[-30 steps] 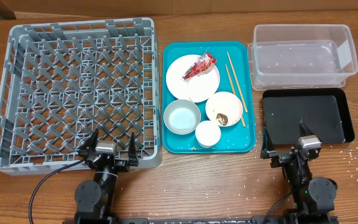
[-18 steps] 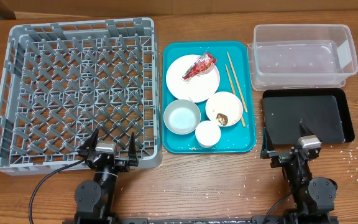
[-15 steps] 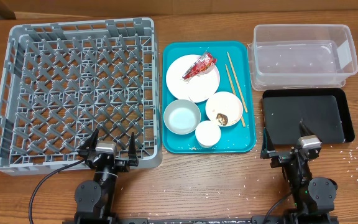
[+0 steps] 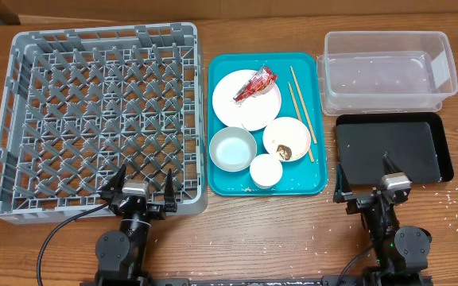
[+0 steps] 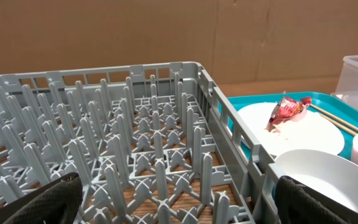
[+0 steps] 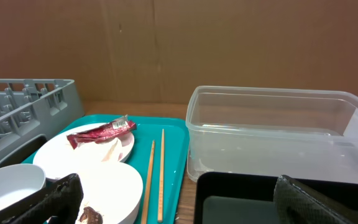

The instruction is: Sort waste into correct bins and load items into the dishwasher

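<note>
The teal tray (image 4: 223, 67) holds a white plate (image 4: 245, 107) with a red-and-white wrapper (image 4: 255, 84) and a white paper scrap (image 6: 109, 149), two white bowls (image 4: 232, 148) (image 4: 285, 137), the right one holding a brown food lump (image 4: 283, 149), a small cup (image 4: 266, 170) and chopsticks (image 4: 300, 107). The grey dish rack (image 4: 94, 111) lies left. The clear tub (image 4: 388, 70) and black tray (image 4: 392, 149) lie right. Rice grains (image 4: 452, 191) lie scattered on the table. My left gripper (image 4: 141, 187) is open at the rack's near edge. My right gripper (image 4: 366, 183) is open at the black tray's near left corner.
The wooden table (image 4: 261, 226) has a strip of bare space in front between the arms. A brown cardboard wall (image 5: 166, 31) stands behind everything. A black cable (image 4: 54, 238) runs from the left arm's base.
</note>
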Robot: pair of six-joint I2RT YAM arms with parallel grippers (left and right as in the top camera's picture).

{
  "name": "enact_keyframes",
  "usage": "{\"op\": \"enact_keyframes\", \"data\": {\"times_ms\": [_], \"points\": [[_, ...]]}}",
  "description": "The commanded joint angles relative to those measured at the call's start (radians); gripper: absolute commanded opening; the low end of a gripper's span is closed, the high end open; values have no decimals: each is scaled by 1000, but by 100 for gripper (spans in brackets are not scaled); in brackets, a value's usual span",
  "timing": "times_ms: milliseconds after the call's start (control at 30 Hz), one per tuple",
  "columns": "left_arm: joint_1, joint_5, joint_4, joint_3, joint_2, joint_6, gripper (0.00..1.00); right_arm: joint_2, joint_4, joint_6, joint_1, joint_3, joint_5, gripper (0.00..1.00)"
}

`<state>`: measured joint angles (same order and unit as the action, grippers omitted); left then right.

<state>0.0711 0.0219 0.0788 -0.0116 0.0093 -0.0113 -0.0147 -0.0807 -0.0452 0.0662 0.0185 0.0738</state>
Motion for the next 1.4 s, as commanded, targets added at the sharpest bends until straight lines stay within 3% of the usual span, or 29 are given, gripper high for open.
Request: {"op": "enact_keyframes", "data": {"times_ms": [0, 900, 1067, 1367], "points": [[-6, -3, -2, 7, -5, -19, 100, 12, 5, 5, -1, -10, -6, 100], [-6, -3, -2, 7, -5, -19, 100, 12, 5, 5, -1, -10, 3, 100], [-6, -3, -2, 7, -5, -19, 100, 12, 50, 136, -1, -10, 104, 100], [-6, -3, -2, 7, -5, -19, 100, -8, 86, 136, -1, 107, 283, 100]]}}
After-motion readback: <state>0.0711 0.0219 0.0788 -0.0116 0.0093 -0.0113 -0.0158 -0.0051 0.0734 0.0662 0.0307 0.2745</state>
